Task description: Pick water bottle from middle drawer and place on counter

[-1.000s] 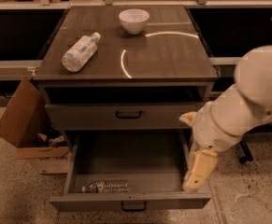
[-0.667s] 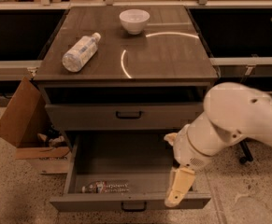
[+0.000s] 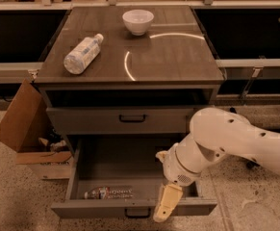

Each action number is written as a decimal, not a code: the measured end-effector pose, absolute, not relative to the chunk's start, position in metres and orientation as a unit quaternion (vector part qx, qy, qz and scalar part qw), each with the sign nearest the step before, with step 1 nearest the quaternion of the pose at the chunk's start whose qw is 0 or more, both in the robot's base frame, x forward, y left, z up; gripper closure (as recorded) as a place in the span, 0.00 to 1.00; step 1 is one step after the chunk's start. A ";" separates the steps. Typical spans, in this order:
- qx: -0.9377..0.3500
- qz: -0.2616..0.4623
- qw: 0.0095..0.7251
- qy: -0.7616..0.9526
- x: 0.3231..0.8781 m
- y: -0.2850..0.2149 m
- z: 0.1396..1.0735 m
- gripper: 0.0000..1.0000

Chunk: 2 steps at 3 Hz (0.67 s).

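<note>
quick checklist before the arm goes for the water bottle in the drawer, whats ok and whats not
1. Middle drawer pulled out, inside exposed: ok.
2. Water bottle in sight: ok, lying on its side at the drawer's front left.
3. Gripper lined up over the bottle: not ok, it hangs at the drawer's front right, apart from the bottle.
4. Bottle grasped: not ok, it lies on the drawer floor.
5. Room on the counter for placing: ok, its right side is bare; the larger bottle lies at left, the white bowl at the back.
</note>
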State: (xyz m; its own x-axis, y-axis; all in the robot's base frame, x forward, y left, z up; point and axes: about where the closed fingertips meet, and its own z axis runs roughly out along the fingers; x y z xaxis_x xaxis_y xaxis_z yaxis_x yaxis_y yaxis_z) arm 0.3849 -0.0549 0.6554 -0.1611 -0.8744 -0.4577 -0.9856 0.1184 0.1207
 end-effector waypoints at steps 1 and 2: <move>-0.631 0.209 0.149 0.732 0.403 -0.040 0.624 0.00; -0.630 0.219 0.168 0.726 0.434 -0.019 0.577 0.00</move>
State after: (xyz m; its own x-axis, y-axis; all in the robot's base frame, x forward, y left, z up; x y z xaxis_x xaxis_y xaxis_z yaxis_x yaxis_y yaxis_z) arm 0.4338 -0.0186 0.5775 -0.1494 -0.8408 -0.5202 -0.9883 0.1104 0.1053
